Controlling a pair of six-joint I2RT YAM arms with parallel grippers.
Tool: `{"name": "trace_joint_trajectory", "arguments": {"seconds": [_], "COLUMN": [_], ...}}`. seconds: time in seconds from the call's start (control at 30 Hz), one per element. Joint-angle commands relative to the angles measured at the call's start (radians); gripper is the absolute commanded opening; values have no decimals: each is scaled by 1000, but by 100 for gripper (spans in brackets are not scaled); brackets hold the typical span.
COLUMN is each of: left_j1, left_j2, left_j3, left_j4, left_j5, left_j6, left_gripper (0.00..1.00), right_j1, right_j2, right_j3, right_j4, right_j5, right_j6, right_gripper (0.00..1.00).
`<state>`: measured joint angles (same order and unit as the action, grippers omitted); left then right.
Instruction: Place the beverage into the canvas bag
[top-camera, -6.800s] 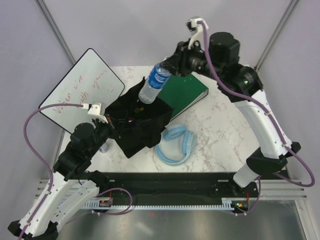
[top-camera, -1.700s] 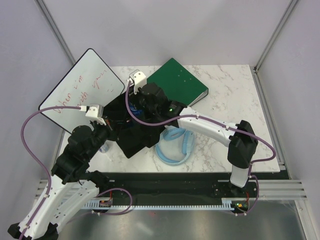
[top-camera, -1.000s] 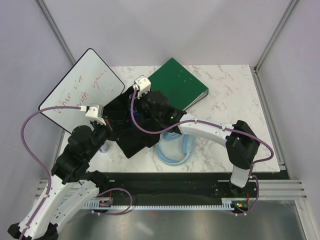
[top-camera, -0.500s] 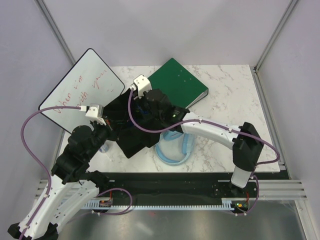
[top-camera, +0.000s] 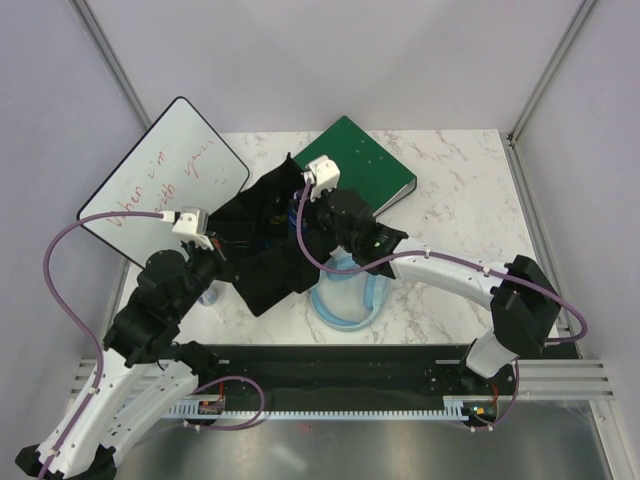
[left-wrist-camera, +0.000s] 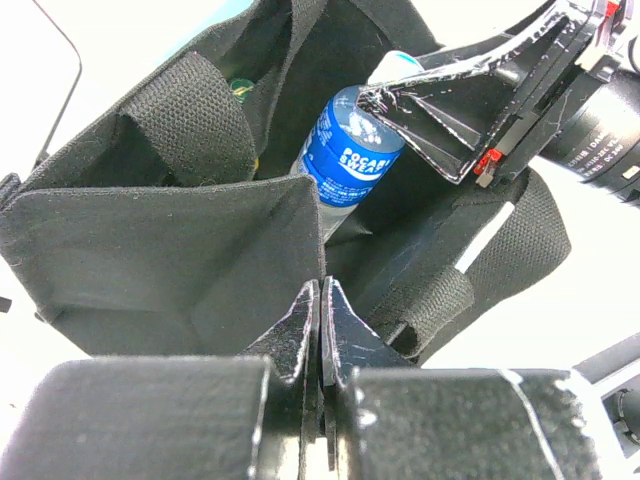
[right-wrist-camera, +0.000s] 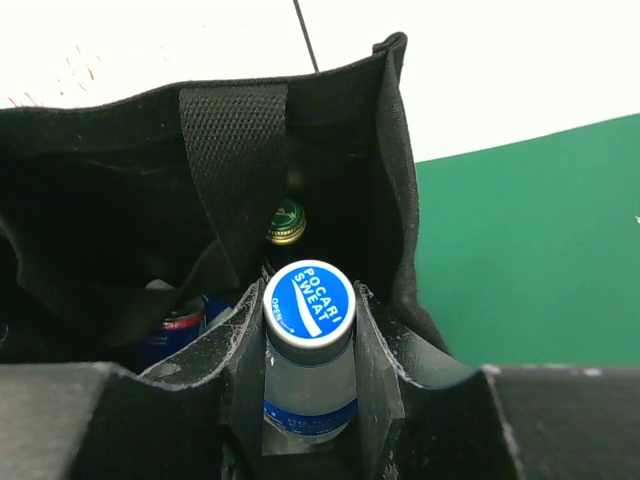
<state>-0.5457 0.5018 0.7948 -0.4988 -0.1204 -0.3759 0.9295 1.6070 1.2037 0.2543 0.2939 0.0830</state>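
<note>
Overhead: the canvas bag (top-camera: 262, 262) sits left of middle on the marble worktop (top-camera: 460, 200), its far corner against the green binder (top-camera: 372, 172); a whiteboard (top-camera: 165, 170) is at the far left; blue headphones (top-camera: 350, 292) lie just near-right of the bag. My right claw (top-camera: 305, 215) reaches down into the bag's open mouth; my left claw (top-camera: 224, 260) is at its left rim. I cannot make out the bottle from up here.

Left wrist: the left claw (left-wrist-camera: 320, 310) is clenched, pinching the bag's near fabric wall; beyond it the beverage bottle (left-wrist-camera: 345, 165) leans inside the bag, blue label showing, with the right claw (left-wrist-camera: 385, 95) at its top.

Right wrist: the right claw (right-wrist-camera: 307, 320) is grasping the bottle (right-wrist-camera: 309, 298), a finger pressed to each side below the blue cap; the bottle's body is down between the bag's walls; a green-capped bottle (right-wrist-camera: 287, 224) stands just beyond it in the bag; the binder (right-wrist-camera: 520, 260) shows to the right, outside.
</note>
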Motion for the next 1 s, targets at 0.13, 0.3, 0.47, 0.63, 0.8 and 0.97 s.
{"name": "trace_joint_trajectory", "arguments": {"seconds": [0.13,0.3,0.47,0.63,0.8,0.97], "left_j1": [1,1,1,1,1,1], "left_j2": [4,12,9,9,3,20], "left_j3": [-6,-3,-6,-6,-8,-3], "left_j4": [-1,0,-1,-1,0,0], "left_j5": [-12,-10,-15,-18,-19,-7], "left_j6": [25,23,23,25,26,28], "left_gripper": [2,2,2,2,2,2], "right_j1": [0,0,0,0,2,2], "right_j2": [-4,63,174,217,211,252], "right_j3": [-64,97,190,209,87,200], "right_j4": [-1,23,123,131,225,163], "right_j5": [-130,-105,-68,-82,-107,-99], "right_j6": [24,-20,-74,-100,-43,-63], "right_gripper": [0,0,0,0,0,18]}}
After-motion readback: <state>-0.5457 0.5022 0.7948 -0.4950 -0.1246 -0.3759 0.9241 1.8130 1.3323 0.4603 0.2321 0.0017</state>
